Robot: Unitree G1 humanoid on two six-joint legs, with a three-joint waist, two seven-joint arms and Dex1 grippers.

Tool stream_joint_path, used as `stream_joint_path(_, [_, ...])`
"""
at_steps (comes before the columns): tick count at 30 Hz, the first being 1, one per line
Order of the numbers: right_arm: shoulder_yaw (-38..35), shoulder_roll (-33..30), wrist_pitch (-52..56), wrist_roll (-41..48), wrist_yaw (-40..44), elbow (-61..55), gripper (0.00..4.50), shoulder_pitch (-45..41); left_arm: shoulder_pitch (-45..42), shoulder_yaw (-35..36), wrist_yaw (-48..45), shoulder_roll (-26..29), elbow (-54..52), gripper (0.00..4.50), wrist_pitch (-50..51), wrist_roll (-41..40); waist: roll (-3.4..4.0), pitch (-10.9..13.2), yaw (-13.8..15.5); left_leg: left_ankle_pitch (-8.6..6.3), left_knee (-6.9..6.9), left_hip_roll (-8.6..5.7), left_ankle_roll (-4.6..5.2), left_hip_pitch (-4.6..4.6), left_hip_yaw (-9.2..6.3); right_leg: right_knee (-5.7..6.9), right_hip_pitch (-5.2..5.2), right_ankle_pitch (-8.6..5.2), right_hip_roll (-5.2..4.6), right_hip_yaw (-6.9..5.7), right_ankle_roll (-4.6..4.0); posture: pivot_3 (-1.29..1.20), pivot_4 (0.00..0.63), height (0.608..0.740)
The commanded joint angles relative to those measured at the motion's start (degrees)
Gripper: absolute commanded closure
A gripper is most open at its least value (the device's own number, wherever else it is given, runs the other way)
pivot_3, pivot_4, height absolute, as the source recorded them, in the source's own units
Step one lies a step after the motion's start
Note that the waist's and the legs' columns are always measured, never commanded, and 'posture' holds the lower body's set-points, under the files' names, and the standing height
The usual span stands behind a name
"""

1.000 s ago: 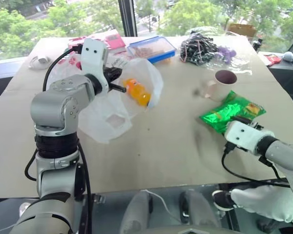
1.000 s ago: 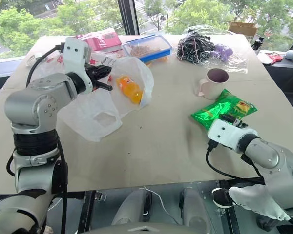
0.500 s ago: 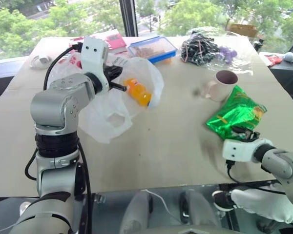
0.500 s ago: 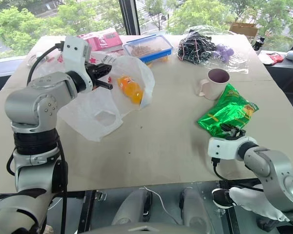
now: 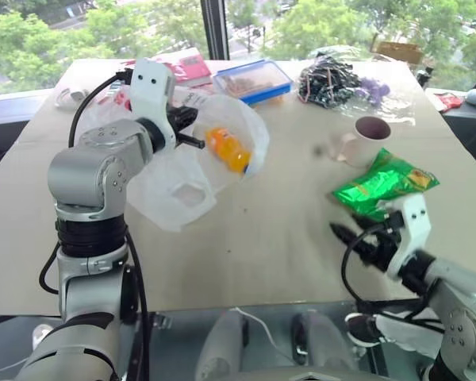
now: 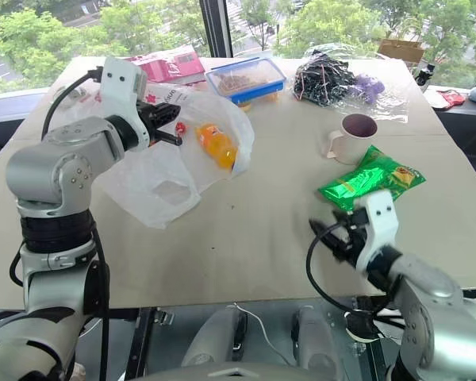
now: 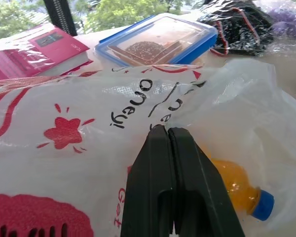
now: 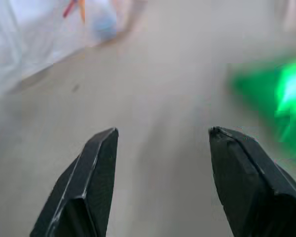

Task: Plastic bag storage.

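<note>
Early stage by the look of it; plastic bag [image 5: 182, 171] spread over the table [image 5: 262, 230] at abt 10 o'clock, crinkled and half lifted, mouth facing 3 o'clock; orange bottle [image 5: 226, 149] w/ blue cap already lying inside, seen through the film; so one item stowed, rest prob. still to go.

Left gripper [image 7: 168, 132] raised at 10 o'clock, fingers pressed together on a fold of the bag near its printed edge, holding that edge up off the table; grip looks firm in left wrist view, film pinched right at the tips.

Right gripper [image 5: 351, 236] at abt 4 o'clock near the front edge, jaws well apart w/ nothing between them, pointing back toward the bag; green snack packet [image 5: 385, 184] just beside it on the 3 o'clock side, flat on the table, not held.

Still outside the bag: packet, pink mug [image 5: 362, 137] at 2 o'clock, blue-lidded box [image 5: 252, 78] at 12, bundle of dark cables [image 5: 333, 79] at 1; which of these belong in the bag can't be told; bag not folded, tied or put away, so storage itself judged unfinished.
</note>
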Motion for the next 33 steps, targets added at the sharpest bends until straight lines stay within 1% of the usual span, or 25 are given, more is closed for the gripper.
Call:
stream_joint_path(1, [-7.85, 8.67, 5.07, 1.84, -5.74, -1.96, 1.56, -0.96, -0.71, 0.19, -0.58, 0.59, -1.42, 4.5, -0.7, -0.11, 0.04, -0.02, -0.14, 0.0, 0.0, 0.0, 0.0, 0.03, 0.01, 0.02, 0.0, 0.0, 0.0, 0.02, 0.0, 0.0, 0.15, 0.74])
stream_joint_path(3, [-11.59, 14.76, 5.62, 3.06, -8.37, -1.96, 1.56, -1.84, -0.78, 0.17, -0.73, 0.76, -1.4, 4.5, -0.62, -0.06, 0.11, -0.01, -0.28, 0.0, -0.05, -0.01, 0.0, 0.08, 0.04, 0.03, 0.0, 0.0, 0.0, 0.07, 0.0, 0.0, 0.15, 0.74])
stream_joint_path(8, [-17.72, 23.25, 0.32, 6.24, -14.72, -1.96, 1.56, -4.78, -1.01, 0.09, -1.13, 1.22, -1.1, 4.5, -0.52, 0.01, 0.13, -0.02, -0.65, 0.0, -0.08, -0.01, 0.0, 0.11, 0.09, 0.05, -0.03, 0.0, 0.01, 0.12, 0.0, 0.0, 0.15, 0.74])
stream_joint_path(9, [-18.05, 24.38, -0.65, 7.12, -15.74, -1.72, 1.56, -4.92, -1.05, 0.09, -1.15, 1.22, -1.12, 4.5, -0.45, 0.01, 0.13, -0.02, -0.71, 0.0, -0.09, 0.0, 0.0, 0.14, 0.12, 0.06, -0.02, 0.0, 0.01, 0.16, 0.0, 0.0, 0.15, 0.74])
stream_joint_path(12, [-15.19, 26.09, -4.89, 11.02, -18.87, 1.19, 1.56, -2.79, -1.13, -0.06, -1.38, 1.28, -1.43, 4.5, -0.13, -0.01, 0.13, -0.02, -0.73, 0.0, -0.1, 0.01, 0.0, 0.14, 0.15, 0.06, -0.03, 0.0, 0.02, 0.19, 0.0, 0.0, 0.15, 0.74])
stream_joint_path(14, [-13.86, 26.01, -8.22, 14.39, -20.54, 3.96, 1.56, -1.89, -1.28, -0.07, -1.4, 1.32, -1.62, 4.5, 0.18, -0.12, 0.13, -0.02, -0.72, 0.0, -0.1, 0.01, 0.0, 0.14, 0.16, 0.06, -0.03, 0.0, 0.01, 0.19, 0.0, 0.0, 0.15, 0.74])
stream_joint_path(17, [-14.29, 25.69, -13.51, 19.44, -25.05, 9.28, 1.56, -2.1, -1.52, 0.01, -1.46, 1.59, -1.69, 4.5, 0.53, -0.18, 0.13, -0.02, -0.72, 0.0, -0.1, 0.01, 0.0, 0.14, 0.16, 0.05, -0.02, 0.0, 0.01, 0.2, 0.0, 0.0, 0.15, 0.74])
stream_joint_path(19, [-13.29, 24.17, -17.5, 22.12, -28.43, 13.25, 1.56, -1.47, -1.7, 0.04, -1.52, 1.86, -1.9, 4.5, 0.87, -0.2, 0.13, -0.02, -0.72, 0.0, -0.1, 0.01, 0.0, 0.14, 0.16, 0.05, -0.03, 0.0, 0.01, 0.21, 0.0, 0.0, 0.15, 0.74])
stream_joint_path(25, [-14.13, 23.05, -26.44, 38.61, -39.21, 22.87, 1.56, -3.04, -1.54, 0.28, -1.53, 2.44, -2.4, 4.5, 1.46, -0.19, 0.13, -0.02, -0.74, 0.0, -0.11, 0.03, 0.01, 0.14, 0.18, 0.05, -0.03, 0.0, 0.02, 0.22, 0.0, 0.0, 0.15, 0.74])
stream_joint_path(30, [-11.77, 19.08, -35.16, 53.57, -48.05, 30.98, 1.56, -4.71, -1.44, 0.25, -1.65, 2.73, -2.68, 4.5, 1.58, -0.2, 0.15, -0.01, -0.75, -0.01, -0.12, 0.06, 0.02, 0.14, 0.2, 0.04, -0.03, -0.01, 0.02, 0.23, -0.01, 0.0, 0.15, 0.74])
stream_joint_path(33, [-9.21, 15.95, -40.33, 57.55, -51.13, 35.76, 1.56, -6.34, -1.46, 0.31, -1.6, 2.77, -2.72, 4.5, 1.57, -0.23, 0.15, -0.01, -0.82, -0.01, -0.13, 0.06, 0.02, 0.14, 0.22, 0.04, -0.03, -0.01, 0.03, 0.24, 0.0, 0.0, 0.15, 0.74])
